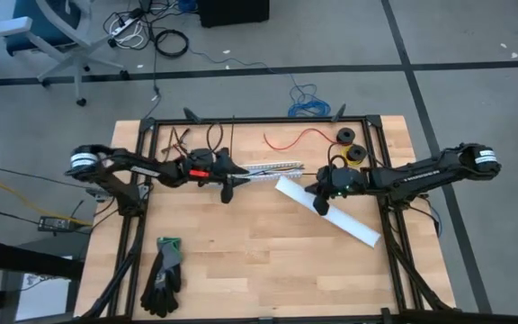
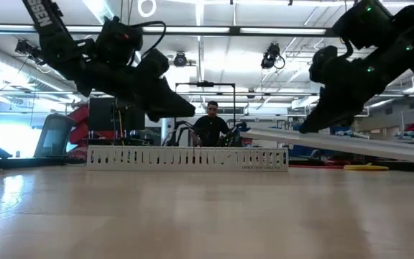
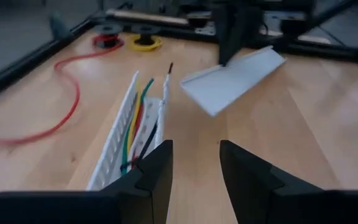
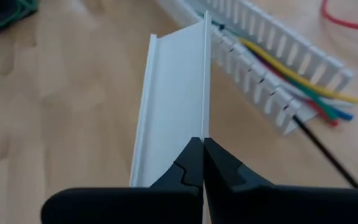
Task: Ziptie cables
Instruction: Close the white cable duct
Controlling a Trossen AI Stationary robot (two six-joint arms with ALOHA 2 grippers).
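Though hidden from above, right gripper (image 4: 202, 163) clamped on white cover (image 4: 176, 93); left gripper (image 3: 194, 168) apart, empty.

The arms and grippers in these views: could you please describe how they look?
Both arms are dark and jointed, each with a white band near its outer end. The left arm has a red patch by its wrist; the right arm shows small green lights. Each gripper has two dark angular fingers.

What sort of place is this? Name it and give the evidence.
Most likely a robotics lab or workshop in a large industrial hall. A wooden workbench sits inside a black metal frame, cables trail over a grey taped floor, and the low view shows ceiling strip lights and a person among equipment.
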